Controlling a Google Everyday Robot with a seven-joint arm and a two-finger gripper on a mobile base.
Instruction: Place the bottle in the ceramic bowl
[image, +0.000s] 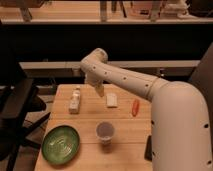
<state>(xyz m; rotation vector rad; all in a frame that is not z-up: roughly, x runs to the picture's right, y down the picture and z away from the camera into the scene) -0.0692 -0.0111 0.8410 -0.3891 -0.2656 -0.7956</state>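
**A:** Starting at the near edge of the wooden table (85, 120), with the white cup (105, 132) as our hub. What's around it?

**B:** At 8 o'clock there's the ceramic bowl (60, 144), green with pale swirls, sitting at the near left corner. Nothing lies in it. At 4 o'clock there's a dark flat object (147, 148), half hidden behind the robot's big white arm (130, 82).

**A:** And the bottle?

**B:** The bottle (75, 100) is between 10 and 11 o'clock from the cup, on the table's far left part and well apart from the bowl. Its cap points to the far side. I can't tell whether it stands or lies.

**A:** Same depth, moving across?

**B:** The flat white packet (112, 100) is at 12 o'clock. A small orange-red item (135, 106) is between 1 and 2 o'clock.

**A:** Where's the gripper?

**B:** The gripper (99, 89) hangs from the arm's bend over the far half of the table. It's at the bottle's 2 o'clock, between bottle and packet, touching neither as far as I see. Wide or narrow, I can't tell, and I see nothing held in it.

**A:** Beyond that?

**B:** There's a black chair (15, 107) off the table's left at 9 o'clock, and a pale ledge (165, 64) against the dark wall at 12.
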